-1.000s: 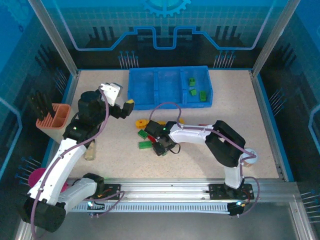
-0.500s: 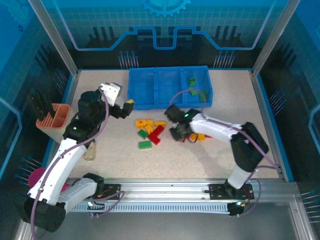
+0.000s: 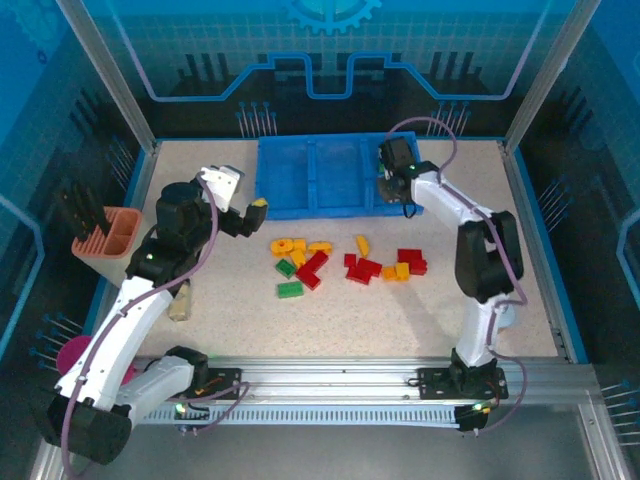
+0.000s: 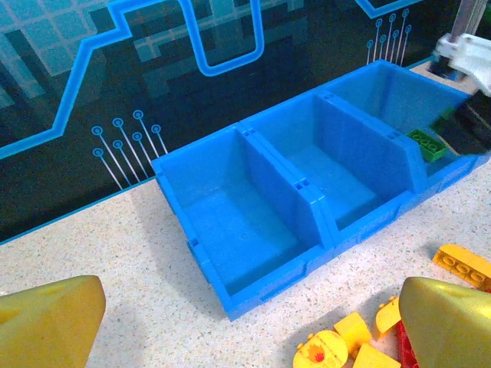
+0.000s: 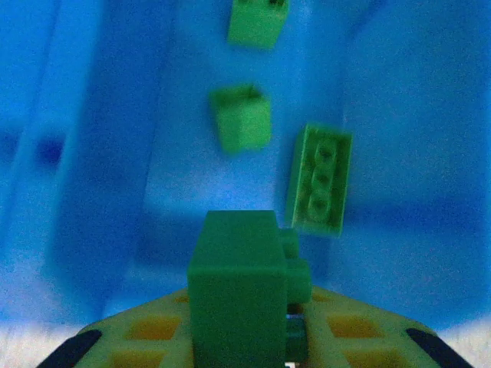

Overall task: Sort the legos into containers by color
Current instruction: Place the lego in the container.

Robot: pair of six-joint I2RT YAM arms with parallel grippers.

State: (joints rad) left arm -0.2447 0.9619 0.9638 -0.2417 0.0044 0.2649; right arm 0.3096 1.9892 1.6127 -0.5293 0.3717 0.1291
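The blue tray [image 3: 338,206] stands at the back of the table with three containers side by side. My right gripper [image 3: 392,182] hangs over the right container, shut on a dark green lego [image 5: 234,280]. Below it in that container lie three lighter green legos [image 5: 321,178]. Red legos [image 3: 363,268], yellow legos [image 3: 283,245] and green legos [image 3: 290,289] are scattered on the table in front of the tray. My left gripper [image 3: 252,212] is open near the tray's left front corner, its yellow fingertips [image 4: 449,322] wide apart with nothing between them. The left container [image 4: 230,230] and the middle container [image 4: 337,180] are bare.
A peach slotted holder [image 3: 108,235] stands at the left edge, with a magenta cup [image 3: 72,355] nearer the front. A small beige object [image 3: 180,302] lies by the left arm. Metal frame posts rise at the back corners.
My right gripper closed on a green lego in the pile, then carried it back and right to above the tray's right container. The left arm has stayed still and open.
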